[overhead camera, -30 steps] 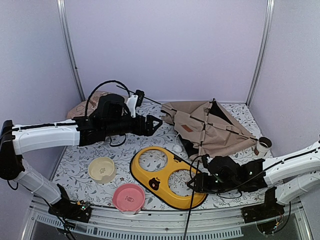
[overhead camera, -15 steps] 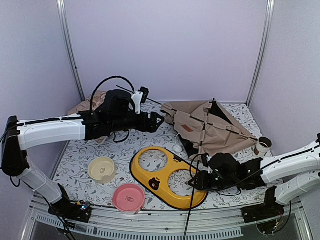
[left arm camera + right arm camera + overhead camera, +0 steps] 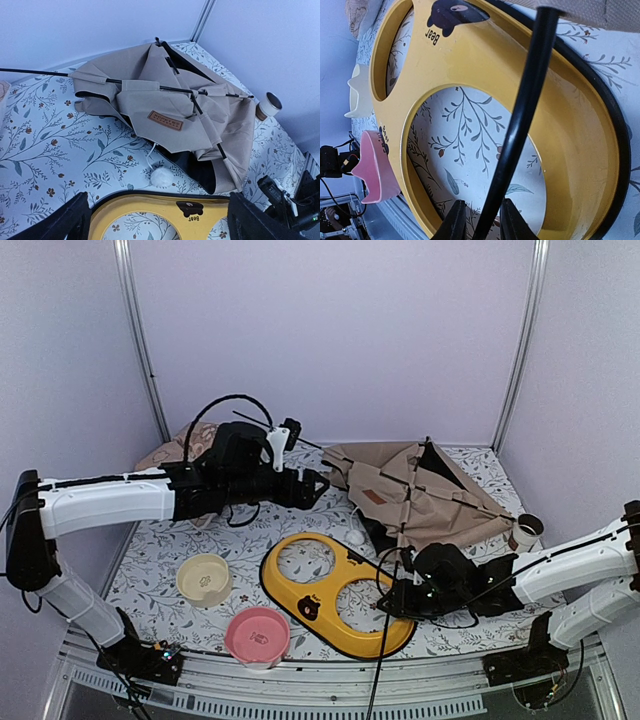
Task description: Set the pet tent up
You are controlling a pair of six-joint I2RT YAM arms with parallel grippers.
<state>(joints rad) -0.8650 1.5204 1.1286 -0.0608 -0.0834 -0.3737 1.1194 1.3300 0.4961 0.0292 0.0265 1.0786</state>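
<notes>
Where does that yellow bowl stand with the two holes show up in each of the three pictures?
Top external: the yellow bowl stand lies front and centre on the table, between the two arms.
Left wrist: only its far rim shows, along the bottom edge.
Right wrist: seen close up and turned sideways, it fills most of the picture.
Shared landmark: the bear mark printed on the stand.

A collapsed pet tent [image 3: 415, 495] fills the upper right of the overhead view, poles [image 3: 478, 504] jutting toward a paper cup [image 3: 525, 531] at the right edge. A yellow feeder tray [image 3: 335, 578] blocks the centre; a cream bowl [image 3: 204, 579] and pink bowl [image 3: 257, 634] crowd the lower left. Bare table [image 3: 160, 550] lies open at left, below the left arm [image 3: 110, 505]. A narrow lane, holding a pom-pom [image 3: 355, 537], separates tent and tray.
</notes>
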